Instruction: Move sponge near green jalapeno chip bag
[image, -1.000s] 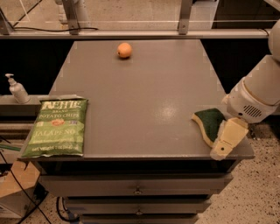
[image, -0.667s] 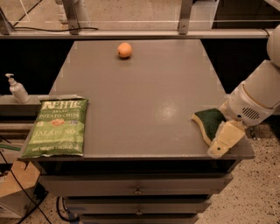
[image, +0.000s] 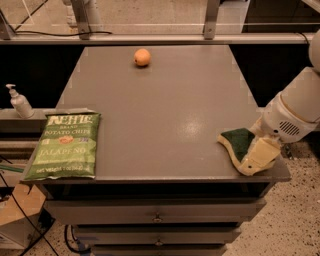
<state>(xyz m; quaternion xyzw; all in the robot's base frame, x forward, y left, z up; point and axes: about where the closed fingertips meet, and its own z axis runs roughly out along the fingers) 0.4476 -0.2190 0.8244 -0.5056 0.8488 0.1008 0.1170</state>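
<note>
White arm (image: 295, 110) reaches in from right, sloping down-left; gripper (image: 258, 156) low over front-right table (image: 165, 125) corner.

A gray table (image: 165, 100) fills the middle, its matte top showing a soft patch of glare (image: 192, 122) right of center. Under the top sit gray drawers (image: 157, 212) with small knobs. Behind the table runs a metal rail (image: 165, 39) with two upright posts (image: 211, 17), and past it lies pale floor (image: 150, 15) crossed by a dark cable (image: 60, 33). At left a pump bottle (image: 20, 102) stands on a low ledge (image: 25, 116); below it are a cardboard box (image: 15, 215) and loose cables (image: 30, 235). Speckled floor (image: 295, 220) shows at lower right. The gripper (image: 255, 157) is at the table's near right corner.
</note>
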